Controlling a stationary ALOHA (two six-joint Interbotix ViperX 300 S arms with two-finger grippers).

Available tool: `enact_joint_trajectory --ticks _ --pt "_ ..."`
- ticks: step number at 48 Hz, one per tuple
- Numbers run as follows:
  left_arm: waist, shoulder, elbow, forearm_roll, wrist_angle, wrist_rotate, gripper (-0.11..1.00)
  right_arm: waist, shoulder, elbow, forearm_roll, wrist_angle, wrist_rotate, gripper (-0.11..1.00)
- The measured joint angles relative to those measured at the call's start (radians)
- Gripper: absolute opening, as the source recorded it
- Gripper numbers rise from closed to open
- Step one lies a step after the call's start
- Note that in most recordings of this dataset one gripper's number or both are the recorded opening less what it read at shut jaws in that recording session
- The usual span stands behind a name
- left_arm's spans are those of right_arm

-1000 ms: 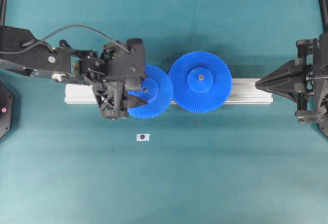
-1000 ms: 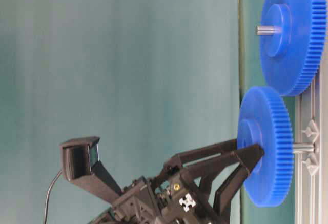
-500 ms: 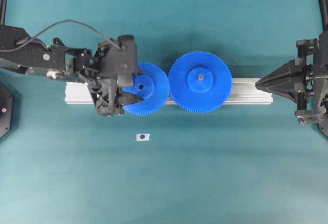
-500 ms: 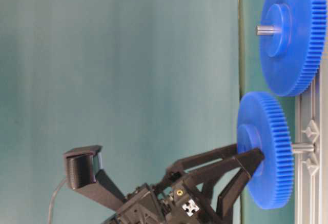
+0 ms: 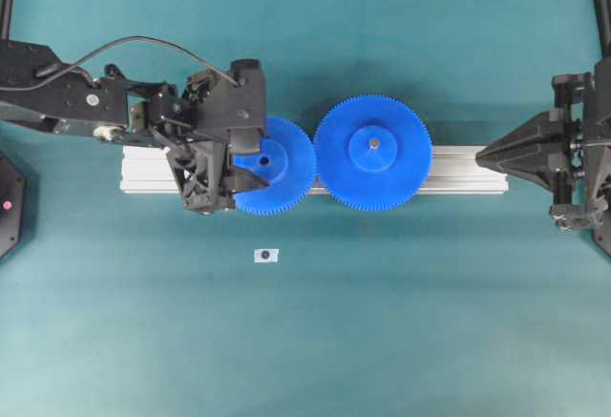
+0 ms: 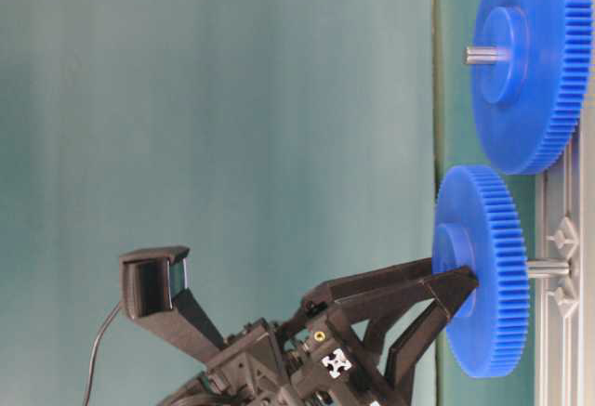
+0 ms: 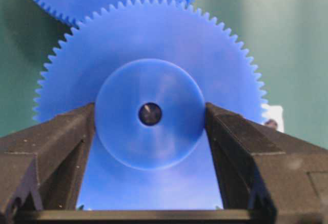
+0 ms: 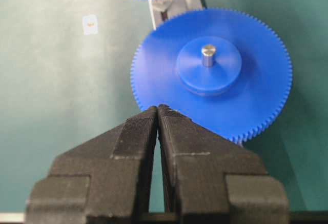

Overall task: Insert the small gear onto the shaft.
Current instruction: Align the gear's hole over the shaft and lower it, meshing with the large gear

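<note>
My left gripper (image 5: 256, 164) is shut on the raised hub of the small gear (image 5: 291, 174), a blue toothed disc held over the rail. In the left wrist view both fingers press the hub's sides, and something grey shows inside the centre hole (image 7: 150, 114). From table level the small gear (image 6: 483, 267) hangs just off the rail, with the shaft (image 6: 548, 268) bare between its back face and the rail. Its teeth nearly touch the larger gear (image 5: 372, 153). My right gripper (image 5: 480, 156) is shut and empty, pointing at the rail's right end.
The larger blue gear (image 8: 215, 80) sits on its own pin (image 8: 208, 55) on the aluminium rail (image 5: 458, 171). A small white tag with a dark dot (image 5: 266, 255) lies on the teal table in front of the rail.
The left gripper shifted the small gear slightly, keeping it over the rail. It now stands slightly nearer the rail. The right arm has not moved.
</note>
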Motion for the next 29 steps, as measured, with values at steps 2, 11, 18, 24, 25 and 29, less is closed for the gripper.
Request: enact_joint_trajectory --ticks 2,11,18,24,25,29 --pt "-0.002 0.0 -0.002 0.0 0.0 0.0 0.72 -0.002 0.0 0.0 -0.002 -0.002 0.0 0.13" --pt "-0.006 0.0 -0.008 0.0 0.0 -0.005 0.91 0.0 0.0 0.0 0.0 -0.002 0.0 0.13" --pt "-0.008 0.0 -0.012 0.002 0.0 -0.011 0.91 0.0 0.0 0.002 0.0 0.0 0.0 0.13" --pt "-0.008 0.0 -0.02 0.0 0.0 -0.011 0.91 -0.002 -0.002 0.005 0.0 0.0 0.0 0.13" --pt "-0.008 0.002 -0.02 0.0 0.0 -0.009 0.91 0.0 -0.002 0.005 0.0 0.0 0.0 0.13" --pt "-0.008 0.0 -0.02 0.0 0.003 -0.009 0.91 0.0 -0.002 0.005 0.0 0.0 0.0 0.13"
